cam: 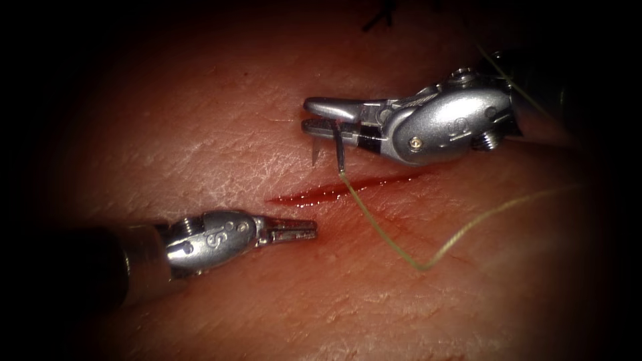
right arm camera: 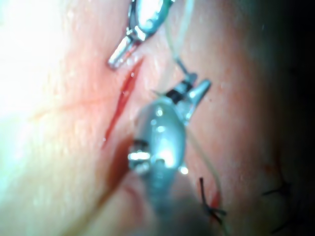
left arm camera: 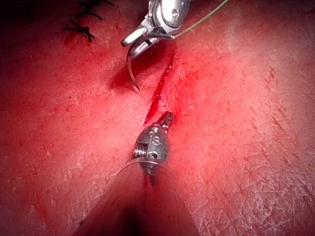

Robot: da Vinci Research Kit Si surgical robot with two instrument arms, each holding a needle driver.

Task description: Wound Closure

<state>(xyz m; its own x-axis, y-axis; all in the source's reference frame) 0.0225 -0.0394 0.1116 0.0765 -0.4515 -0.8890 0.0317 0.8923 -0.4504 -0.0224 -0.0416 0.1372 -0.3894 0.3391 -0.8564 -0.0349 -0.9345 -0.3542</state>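
While the right gripper (cam: 321, 115) clamps the needle (left arm camera: 132, 73) near its thread (cam: 428, 257) end, tip down off the tissue (cam: 200, 147) above the cut (cam: 334, 190), the left gripper (cam: 297, 230) sits closed, empty, just below it.

On my endoscope feed the light falls as a pool on the middle of the tissue (cam: 221, 154). Toward its edges and corners I lose it in darkness. Hard glare sits on the metal of the right tool (cam: 309, 115), and a weaker gleam on the left tool (cam: 313, 229), whose jaws are together. In the left wrist view the tissue is strongly lit. There the right tool, clamped on the needle (left arm camera: 129, 71), throws a dark shadow beside the cut (left arm camera: 158, 93). My right wrist view burns out to white along one side.
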